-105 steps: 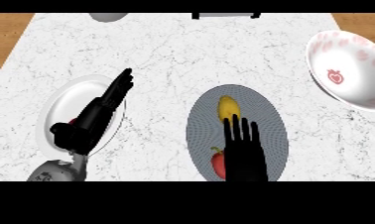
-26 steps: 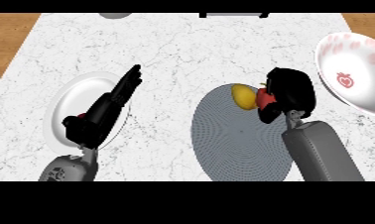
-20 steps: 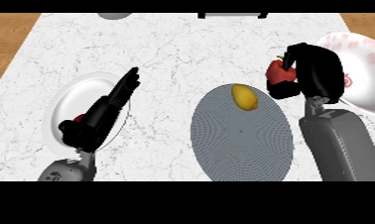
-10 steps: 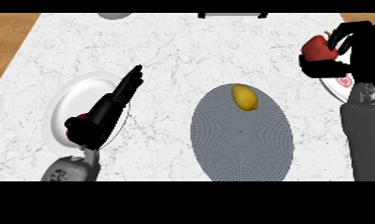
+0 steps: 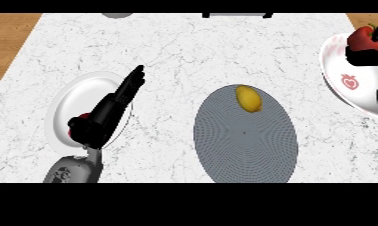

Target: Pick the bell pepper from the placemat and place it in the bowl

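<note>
The red bell pepper [image 5: 363,38] hangs at the view's right edge, over the white bowl [image 5: 344,84] with a red mark inside. My right hand [image 5: 365,58] is curled round the pepper and mostly cut off by the edge. The grey oval placemat [image 5: 244,140] lies in the middle of the counter with only a yellow lemon [image 5: 249,98] on its far end. My left hand [image 5: 111,107] rests open at the left, fingers straight and pointing away, over a white plate [image 5: 65,101].
A small red thing [image 5: 82,118] shows on the plate, mostly hidden by the left hand. A grey object [image 5: 118,15] and a dark one [image 5: 236,14] sit at the counter's far edge. Wood [image 5: 15,32] shows beyond the counter's left edge.
My right hand lifted the bell pepper off the placemat and carried it right and away, out over the bowl. The lemon stayed on the mat. The left hand has not moved.
</note>
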Action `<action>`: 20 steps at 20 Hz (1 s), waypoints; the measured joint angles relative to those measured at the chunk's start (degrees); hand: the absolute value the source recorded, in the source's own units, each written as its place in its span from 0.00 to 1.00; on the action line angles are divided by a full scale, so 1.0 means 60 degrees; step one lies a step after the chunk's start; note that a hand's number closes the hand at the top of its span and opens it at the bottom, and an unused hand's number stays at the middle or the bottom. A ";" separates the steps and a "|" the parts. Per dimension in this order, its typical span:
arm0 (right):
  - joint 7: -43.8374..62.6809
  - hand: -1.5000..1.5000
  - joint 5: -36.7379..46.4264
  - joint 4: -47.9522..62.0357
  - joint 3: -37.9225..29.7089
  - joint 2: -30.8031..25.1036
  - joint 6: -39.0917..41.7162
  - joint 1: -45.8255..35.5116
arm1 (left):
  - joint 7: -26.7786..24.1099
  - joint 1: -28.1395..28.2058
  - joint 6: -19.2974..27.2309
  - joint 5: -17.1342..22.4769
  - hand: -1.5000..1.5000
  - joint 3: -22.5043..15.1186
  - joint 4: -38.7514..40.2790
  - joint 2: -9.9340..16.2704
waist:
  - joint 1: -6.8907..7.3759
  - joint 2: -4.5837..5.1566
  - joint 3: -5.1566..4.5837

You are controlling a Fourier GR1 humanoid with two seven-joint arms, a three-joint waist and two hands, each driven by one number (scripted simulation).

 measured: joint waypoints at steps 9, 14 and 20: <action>-0.1130 0.00 -0.0980 0.3517 -0.0935 -0.0827 0.1080 -0.0654 | -0.0018 0.0077 -0.0155 -0.0038 0.50 0.0004 -0.0041 -0.0004 | 0.0091 0.0037 0.0008; -0.2554 0.00 -0.1786 0.5278 -0.1506 -0.1086 0.1287 -0.1259 | -0.0017 -0.0015 -0.0219 -0.0041 0.50 0.0048 -0.0009 -0.0043 | 0.0142 0.0053 0.0016; -0.3989 0.00 -0.2410 0.6630 -0.2243 -0.1561 0.0359 -0.1827 | -0.0031 0.0010 -0.0250 -0.0136 0.50 0.0028 0.0001 -0.0113 | 0.0164 0.0061 0.0019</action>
